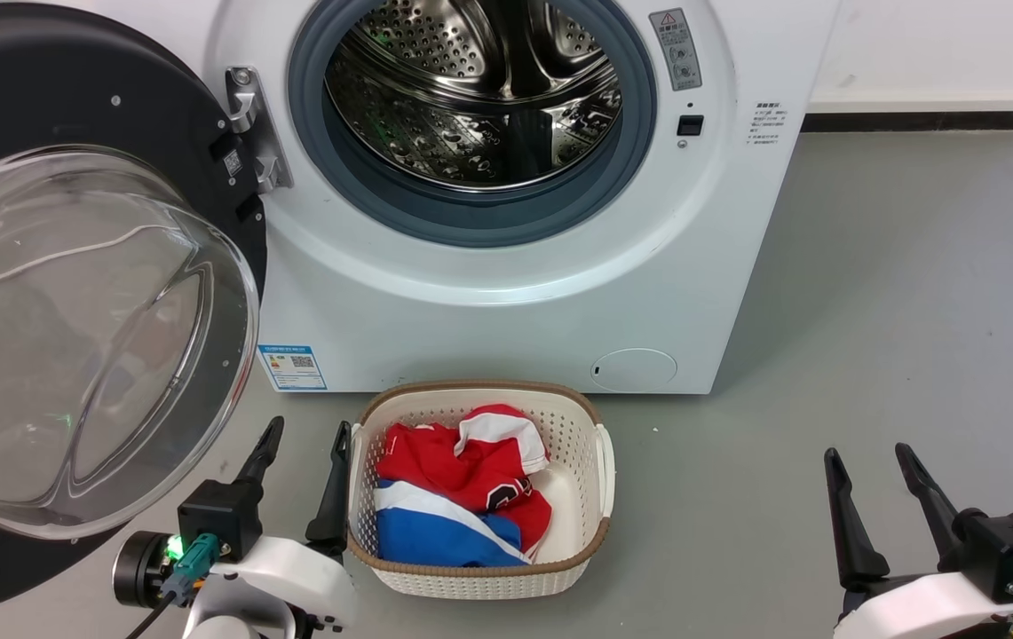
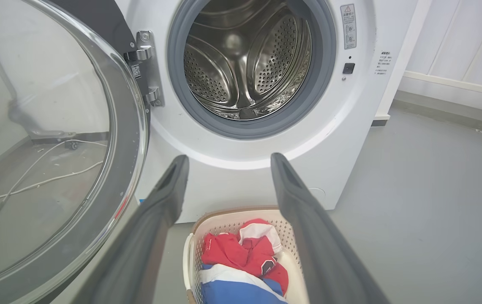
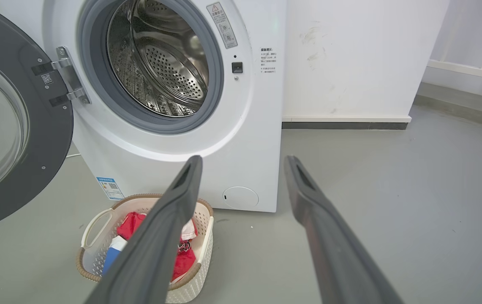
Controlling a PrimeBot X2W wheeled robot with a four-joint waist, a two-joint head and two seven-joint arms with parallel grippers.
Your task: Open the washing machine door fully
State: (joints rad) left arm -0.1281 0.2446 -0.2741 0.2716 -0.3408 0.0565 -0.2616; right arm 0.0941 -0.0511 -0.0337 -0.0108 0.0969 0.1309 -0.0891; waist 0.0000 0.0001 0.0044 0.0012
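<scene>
The white washing machine (image 1: 506, 302) (image 2: 350, 139) (image 3: 249, 147) faces me with its steel drum mouth uncovered. The washing machine door (image 1: 71, 337) (image 2: 55, 139) (image 3: 17, 135), a black disc with a clear glass bowl, stands swung wide out to the left on its hinge (image 1: 249, 124). My left gripper (image 1: 306, 435) (image 2: 229, 162) is open just right of the door's lower edge, not touching it. My right gripper (image 1: 870, 457) (image 3: 244, 162) is open at the lower right over bare floor, far from the door.
A cream laundry basket (image 1: 599, 461) (image 2: 194, 236) (image 3: 93, 219) with red, white and blue clothes sits on the grey floor in front of the machine, beside my left gripper. Open floor (image 1: 897, 337) lies right of the machine; a white wall stands behind.
</scene>
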